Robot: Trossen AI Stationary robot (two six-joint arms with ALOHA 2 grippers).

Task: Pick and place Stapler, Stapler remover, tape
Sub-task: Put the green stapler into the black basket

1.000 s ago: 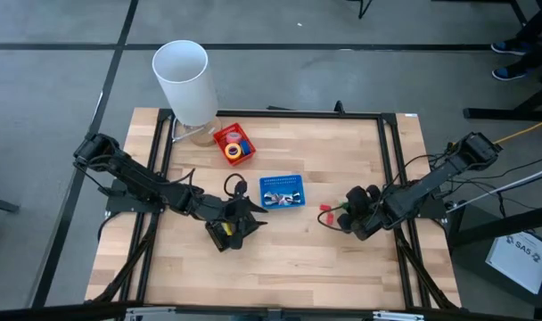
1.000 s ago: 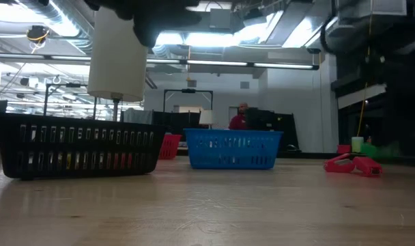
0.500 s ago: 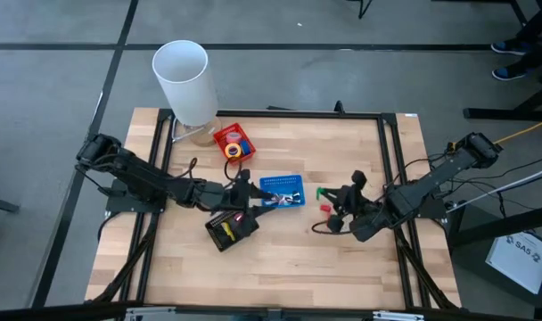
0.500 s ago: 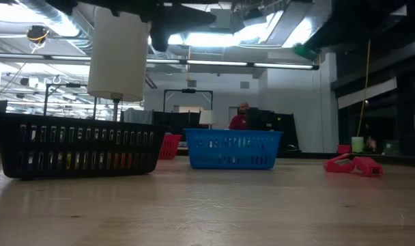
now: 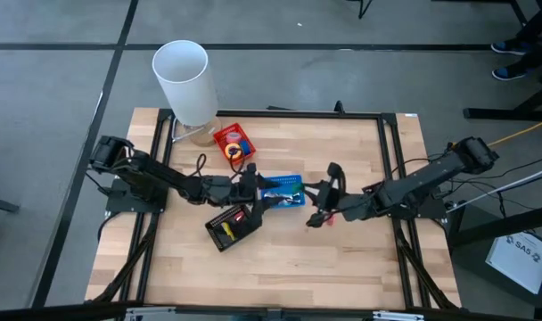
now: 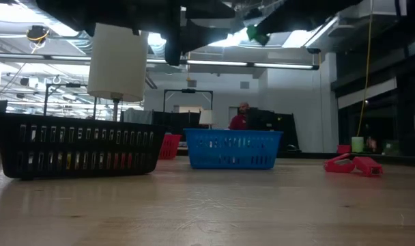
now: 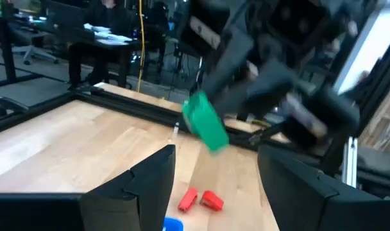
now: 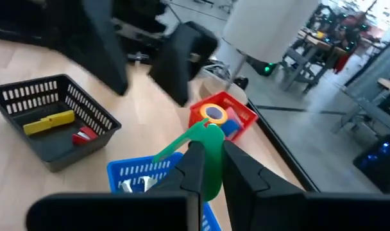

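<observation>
My right gripper is shut on a small green stapler remover, held in the air beside the blue basket. The remover also shows in the left wrist view and the low view. My left gripper is open and empty above the blue basket's left end, facing the green piece. A red stapler remover lies on the table under my right arm. The tape rolls lie in the red basket. A yellow stapler lies in the black basket. My right gripper pinches the green stapler remover's lower part between its two fingers. The fingers come from the table's right. The upper part sticks out beyond the fingertips. The piece is lifted clear of the table.
A tall white cylinder stands at the table's far left corner. A red piece also lies in the black basket. The blue basket holds several small metal things. Bare wood lies along the near edge.
My right gripper has risen off the table with the green remover and gone toward the table's left, up to the blue basket; the red remover has stayed on the table. My left gripper has left the black basket and gone toward the far right, over the blue basket's left end.
</observation>
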